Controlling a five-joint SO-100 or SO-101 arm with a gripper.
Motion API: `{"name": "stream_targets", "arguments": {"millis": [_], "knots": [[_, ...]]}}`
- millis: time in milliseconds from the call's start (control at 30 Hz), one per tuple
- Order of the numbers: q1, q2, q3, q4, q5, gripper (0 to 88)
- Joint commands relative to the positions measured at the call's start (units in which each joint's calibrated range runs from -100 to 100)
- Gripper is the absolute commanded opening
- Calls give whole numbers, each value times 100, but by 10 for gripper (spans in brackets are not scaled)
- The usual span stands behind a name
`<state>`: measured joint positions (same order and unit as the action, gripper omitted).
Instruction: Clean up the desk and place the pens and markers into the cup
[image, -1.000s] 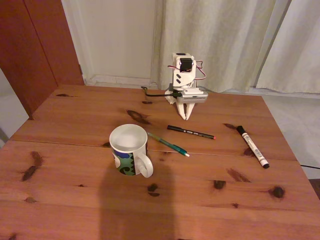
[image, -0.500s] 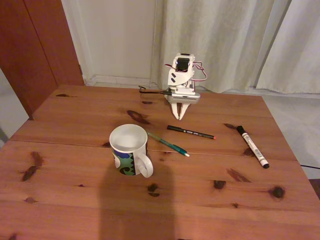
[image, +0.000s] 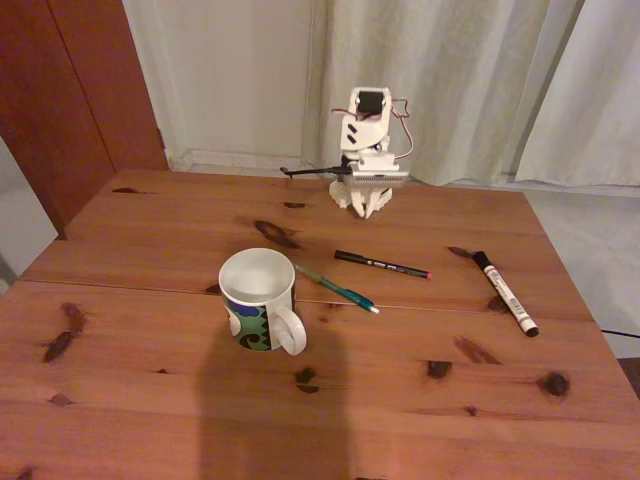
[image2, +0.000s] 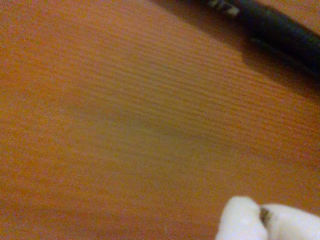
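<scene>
On the pine desk (image: 150, 400) stands the white cup (image: 250, 322), handle toward the camera, nothing inside. A teal-green pen (image: 338, 290) lies just right of the cup's rim. Farther right lies a thin black pen (image: 382, 265) with a red end. The white marker (image: 505, 292) with a black cap rests near the right edge. My gripper (image: 365, 210) hangs shut and holding nothing at the far middle of the desk, behind the pens. In the wrist view its white fingertips (image2: 245, 222) meet low right over bare wood, with a blurred black pen barrel (image2: 280, 27) at the top right.
A black cable (image: 310, 172) runs left from the camera on the gripper. Pale curtains (image: 450, 80) and a red-brown door (image: 70, 90) stand behind the desk. The desk's right edge (image: 570, 290) drops to the floor close to the marker.
The arm has folded back toward its base. The gripper tips have drawn up and away from the black pen, after a small swing left and back.
</scene>
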<state>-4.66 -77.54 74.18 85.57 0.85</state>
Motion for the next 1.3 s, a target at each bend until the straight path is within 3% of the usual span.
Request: {"name": "stream_targets", "arguments": {"millis": [0,167,500,733,1100,1267], "knots": [[-53,932,-1151,50,-2,7],[-254,2223,-2179,-28,-185,7],[-1541,4432,-3838,-656,-1667,6],[-2337,5532,-4695,-819,-2212,6],[-3230,6559,-5660,-828,-2448,6],[-3382,7005,-5633,-1352,-2458,6]]}}
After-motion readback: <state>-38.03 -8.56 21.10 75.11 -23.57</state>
